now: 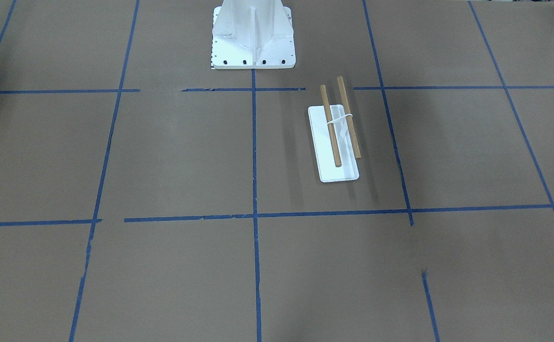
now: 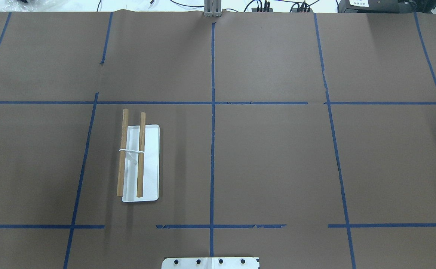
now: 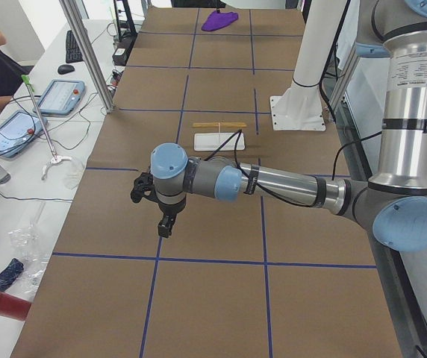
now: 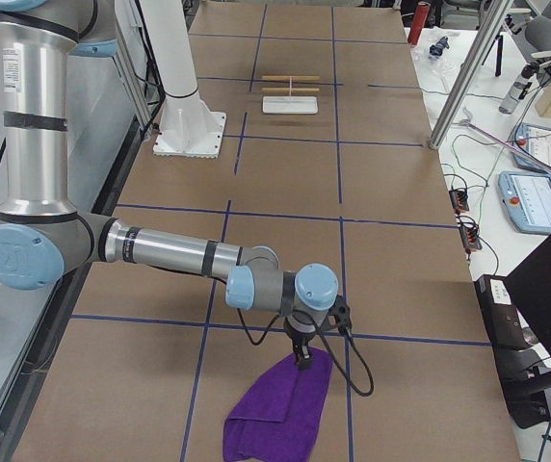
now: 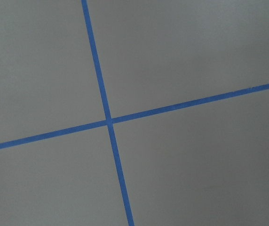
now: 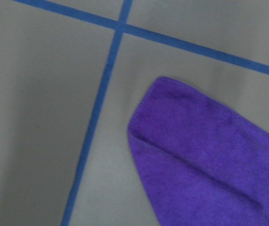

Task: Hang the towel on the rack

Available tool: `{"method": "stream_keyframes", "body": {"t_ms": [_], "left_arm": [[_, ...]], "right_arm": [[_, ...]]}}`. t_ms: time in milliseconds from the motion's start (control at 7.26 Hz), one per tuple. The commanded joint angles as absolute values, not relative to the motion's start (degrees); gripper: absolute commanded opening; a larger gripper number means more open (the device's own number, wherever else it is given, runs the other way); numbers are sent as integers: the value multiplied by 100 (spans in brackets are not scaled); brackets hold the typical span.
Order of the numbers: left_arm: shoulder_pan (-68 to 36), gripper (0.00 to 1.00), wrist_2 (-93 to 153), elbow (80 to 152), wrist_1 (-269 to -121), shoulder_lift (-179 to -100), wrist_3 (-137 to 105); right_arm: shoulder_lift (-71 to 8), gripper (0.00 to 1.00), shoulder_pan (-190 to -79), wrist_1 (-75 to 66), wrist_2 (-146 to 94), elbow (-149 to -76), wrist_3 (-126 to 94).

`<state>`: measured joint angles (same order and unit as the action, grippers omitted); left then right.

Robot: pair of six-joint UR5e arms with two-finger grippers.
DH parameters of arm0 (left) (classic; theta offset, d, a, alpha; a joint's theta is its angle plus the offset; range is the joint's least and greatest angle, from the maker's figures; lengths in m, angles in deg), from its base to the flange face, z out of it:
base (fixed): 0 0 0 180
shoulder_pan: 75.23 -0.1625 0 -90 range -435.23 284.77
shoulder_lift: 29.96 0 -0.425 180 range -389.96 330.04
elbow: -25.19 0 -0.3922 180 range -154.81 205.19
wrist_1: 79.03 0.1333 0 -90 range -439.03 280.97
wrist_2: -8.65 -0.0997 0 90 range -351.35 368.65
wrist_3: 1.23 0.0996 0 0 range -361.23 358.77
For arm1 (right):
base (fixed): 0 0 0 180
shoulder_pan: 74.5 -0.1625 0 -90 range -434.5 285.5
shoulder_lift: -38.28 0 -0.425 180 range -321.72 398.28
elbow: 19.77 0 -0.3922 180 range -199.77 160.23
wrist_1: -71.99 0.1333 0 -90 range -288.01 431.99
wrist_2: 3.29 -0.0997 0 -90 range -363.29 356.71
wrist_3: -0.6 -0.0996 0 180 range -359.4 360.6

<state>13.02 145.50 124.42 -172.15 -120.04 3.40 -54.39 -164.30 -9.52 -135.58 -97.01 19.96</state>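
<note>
Soft deep-purple towel [image 4: 275, 414], folded, hemmed; right gripper [image 4: 303, 362] at its corner, left gripper [image 3: 166, 225] elsewhere, spreads unclear.

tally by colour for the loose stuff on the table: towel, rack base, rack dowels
purple: 1, the towel
white: 1, the rack base
light brown: 2, the dowels
total: 4

Grey-brown table covering [image 5: 195, 52] fills the whole view. Two strips of blue tape meet at a crossing [image 5: 109, 121] a little toward 9 o'clock from centre. The steeper strip [image 5: 96, 61] runs roughly from 12 to 6 o'clock, and the flatter strip [image 5: 200, 100] runs from just below 9 o'clock to just above 3 o'clock.
</note>
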Motion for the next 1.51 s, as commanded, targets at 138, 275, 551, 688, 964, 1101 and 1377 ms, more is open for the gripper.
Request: {"method": "stream_keyframes", "body": {"t_ms": [138, 275, 551, 688, 964, 1101, 1377], "left_arm": [[1301, 100, 14550, 12407, -17281, -12005, 351], [1293, 100, 14550, 12407, -17281, -12014, 343], [1284, 100, 14550, 12451, -17281, -12014, 342], [1284, 100, 14550, 12468, -17281, -12022, 334], [1284, 100, 14559, 12503, -17289, -12022, 334], [1292, 100, 14550, 12503, -17359, -12022, 334], [1293, 100, 14559, 12503, -17360, -12022, 334]], "right_arm": [[-4927, 100, -16651, -343, -13609, -8018, 2152], [-4830, 96, -16652, -342, -13600, -7815, 2126], [-4811, 92, -16652, -342, -13592, -7550, 2126], [-4803, 90, -16652, -342, -13548, -7497, 2126], [-4637, 85, -16634, -342, -13513, -7191, 2117], [-4549, 83, -16634, -334, -13486, -7084, 2117], [-4495, 75, -16634, -334, -13337, -7048, 2091]]}}
